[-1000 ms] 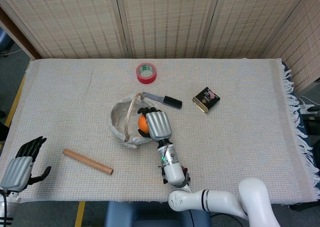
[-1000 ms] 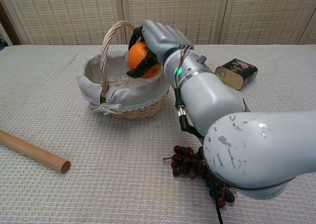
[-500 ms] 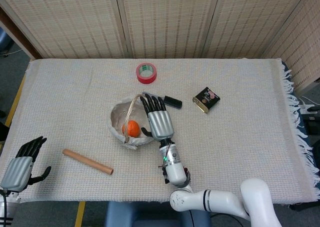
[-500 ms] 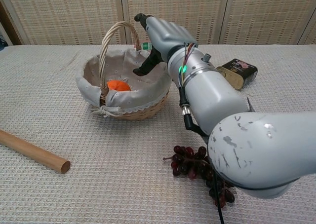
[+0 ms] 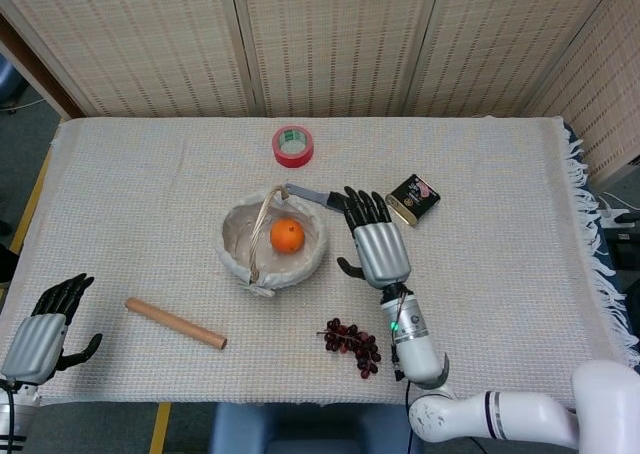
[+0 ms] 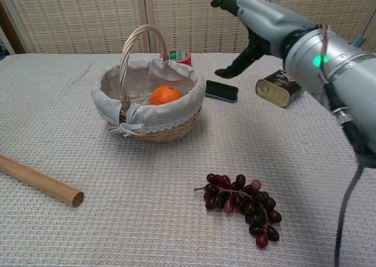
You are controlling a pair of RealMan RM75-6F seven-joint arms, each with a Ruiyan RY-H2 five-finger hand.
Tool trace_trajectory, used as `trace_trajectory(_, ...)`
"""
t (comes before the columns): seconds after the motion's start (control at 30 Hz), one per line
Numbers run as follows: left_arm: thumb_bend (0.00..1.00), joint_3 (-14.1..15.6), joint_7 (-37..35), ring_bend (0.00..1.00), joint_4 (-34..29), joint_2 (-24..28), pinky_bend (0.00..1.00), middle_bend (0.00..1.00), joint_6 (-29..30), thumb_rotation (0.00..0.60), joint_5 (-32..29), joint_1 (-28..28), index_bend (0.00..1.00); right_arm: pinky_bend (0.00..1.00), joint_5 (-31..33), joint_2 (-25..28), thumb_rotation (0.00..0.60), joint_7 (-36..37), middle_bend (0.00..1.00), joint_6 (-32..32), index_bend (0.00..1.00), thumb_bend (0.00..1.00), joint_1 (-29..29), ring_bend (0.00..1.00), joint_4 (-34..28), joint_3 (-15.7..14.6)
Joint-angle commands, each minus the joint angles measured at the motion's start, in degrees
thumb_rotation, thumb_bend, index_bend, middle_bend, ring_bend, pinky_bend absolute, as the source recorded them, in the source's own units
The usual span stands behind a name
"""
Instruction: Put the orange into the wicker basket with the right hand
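Note:
The orange (image 5: 287, 236) (image 6: 165, 94) lies inside the wicker basket (image 5: 236, 258) (image 6: 154, 132), on its white cloth lining, nothing touching it. My right hand (image 5: 376, 244) (image 6: 261, 26) hovers to the right of the basket, fingers spread and holding nothing. My left hand (image 5: 42, 329) hovers over the table's near left corner, fingers apart and empty; the chest view does not show it.
A bunch of dark grapes (image 5: 350, 344) (image 6: 244, 205) lies in front of the right hand. A wooden rod (image 5: 176, 323) (image 6: 40, 180) lies left of the basket. Behind are a red tape roll (image 5: 293, 145), a black-handled knife (image 5: 325, 199) and a dark tin (image 5: 412, 198) (image 6: 279, 87).
The right hand let go of the orange over the basket, and the orange dropped in. The hand then opened and drew away to the right, uncovering the grapes.

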Motion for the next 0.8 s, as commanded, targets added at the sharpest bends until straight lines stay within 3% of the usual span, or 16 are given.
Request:
trace_trajectory(0.03,0.35,-0.03,0.3,0.0,0.03,-0.12,0.06,0.0,0.11,0.6,-0.03,0.02,0.0,0.0,-4.9,12.95,0.6,-0.1,0.0,4.06,0.0,0.11,-8.35,0.0,-9.51,-7.36)
trace_trajectory(0.2,0.35,-0.1,1.44,0.0,0.29,-0.5,0.06,0.0,0.55,0.6,0.09,0.1,0.0,0.0,-13.53,22.91,0.6,4.31,0.0,7.85,0.0,0.11,-16.34,0.0,-12.22,-16.38)
trace_trajectory(0.4,0.35,-0.16,2.73,0.0,0.87,-1.01,0.06,0.0,1.26,0.6,0.37,0.27,0.0,0.0,-23.94,28.0,0.6,9.94,0.0,13.49,0.0,0.11,-24.48,0.0,-4.4,-24.2)
trace_trajectory(0.63,0.35,-0.41,3.87,0.0,1.23,-1.55,0.06,0.0,1.53,0.6,0.07,0.27,0.0,0.0,-29.46,26.0,0.6,18.49,0.0,17.62,0.0,0.11,-30.95,0.0,8.57,-26.51)
trace_trajectory(0.8,0.35,-0.39,4.6,0.0,1.05,-1.72,0.06,0.0,1.89,0.6,0.16,0.41,0.0,0.0,-29.13,25.93,0.6,20.86,0.0,16.39,0.0,0.11,-31.92,0.0,9.96,-24.88)
